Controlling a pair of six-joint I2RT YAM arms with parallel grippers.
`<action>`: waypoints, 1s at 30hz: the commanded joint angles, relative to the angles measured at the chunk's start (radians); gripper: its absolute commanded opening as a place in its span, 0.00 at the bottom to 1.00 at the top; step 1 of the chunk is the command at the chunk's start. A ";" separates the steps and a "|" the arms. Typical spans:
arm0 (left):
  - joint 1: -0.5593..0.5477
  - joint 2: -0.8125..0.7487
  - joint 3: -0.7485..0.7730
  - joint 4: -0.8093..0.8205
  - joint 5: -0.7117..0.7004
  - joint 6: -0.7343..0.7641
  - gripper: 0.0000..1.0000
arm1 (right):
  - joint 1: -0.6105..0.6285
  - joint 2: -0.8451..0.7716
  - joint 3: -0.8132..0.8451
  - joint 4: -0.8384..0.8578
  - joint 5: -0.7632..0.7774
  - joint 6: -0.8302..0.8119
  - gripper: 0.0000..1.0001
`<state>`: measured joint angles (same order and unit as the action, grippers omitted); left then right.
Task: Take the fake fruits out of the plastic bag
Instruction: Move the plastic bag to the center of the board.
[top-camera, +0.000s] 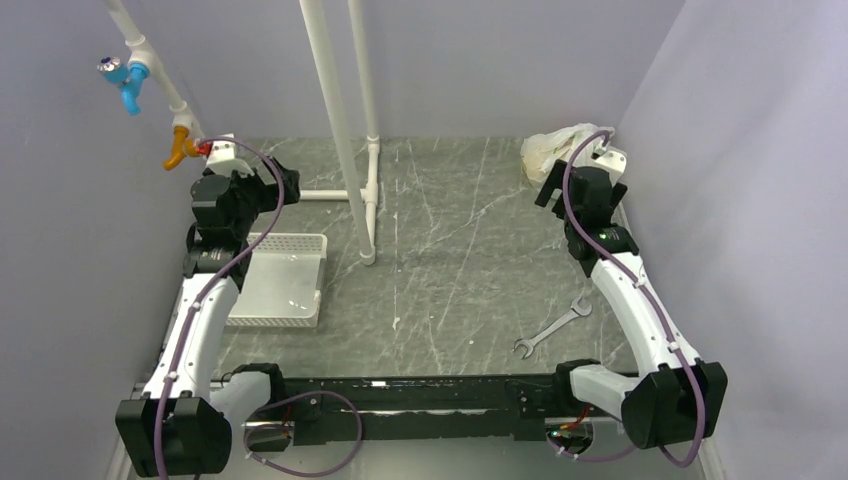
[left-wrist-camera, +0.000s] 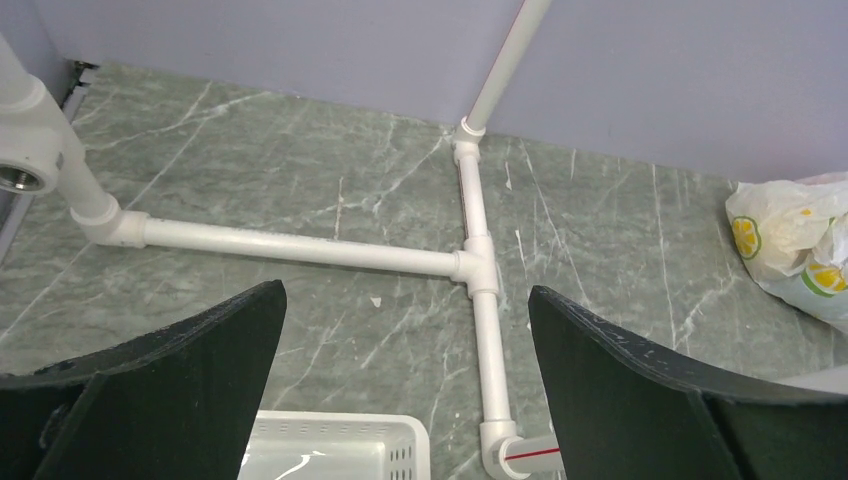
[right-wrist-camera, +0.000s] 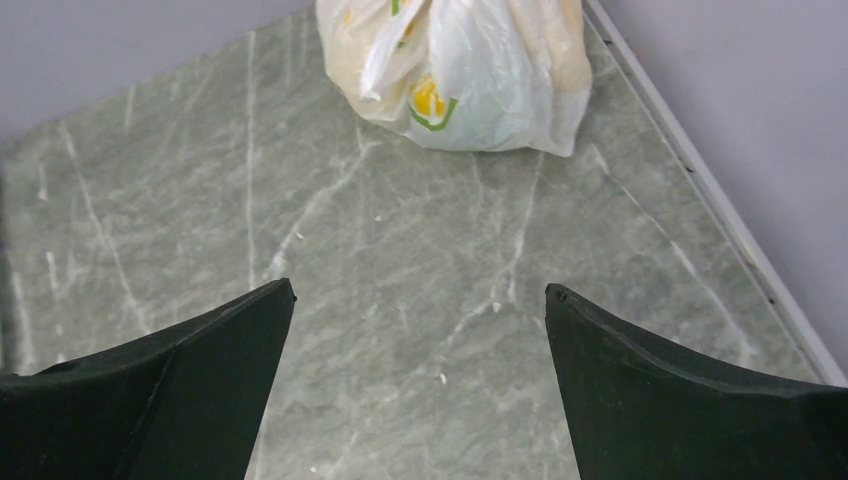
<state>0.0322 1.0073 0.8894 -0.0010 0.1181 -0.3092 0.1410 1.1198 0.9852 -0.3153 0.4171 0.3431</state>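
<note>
The plastic bag (top-camera: 556, 150) sits bulging in the far right corner of the table, white and crinkly with yellow-green prints. The fake fruits are hidden; no fruit shows through the plastic. My right gripper (right-wrist-camera: 420, 290) hovers open just short of the bag (right-wrist-camera: 460, 70), only bare table between its fingers. My left gripper (left-wrist-camera: 405, 290) is open too, at the far left above the table, holding nothing. In the left wrist view the bag (left-wrist-camera: 795, 250) shows at the right edge. In the top view both grippers, left (top-camera: 275, 180) and right (top-camera: 560, 185), are raised.
A white latticed tray (top-camera: 285, 280) lies at the left, under the left arm. A white pipe frame (top-camera: 345, 130) stands mid-table, its base pipes (left-wrist-camera: 300, 245) running along the surface. A metal wrench (top-camera: 550, 328) lies near the right arm. Walls close in the back and both sides.
</note>
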 joint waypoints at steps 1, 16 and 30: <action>0.003 0.018 0.019 0.048 0.028 -0.020 0.99 | -0.001 0.023 -0.027 0.162 -0.045 0.070 1.00; 0.012 0.081 0.055 0.041 0.292 0.009 0.99 | -0.134 0.557 0.322 0.198 0.053 0.190 1.00; 0.053 0.109 0.041 0.125 0.508 -0.026 0.97 | -0.227 0.884 0.625 0.179 -0.077 0.056 1.00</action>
<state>0.0753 1.0988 0.8978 0.0494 0.5274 -0.3141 -0.0883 1.9957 1.5497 -0.1608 0.3801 0.4442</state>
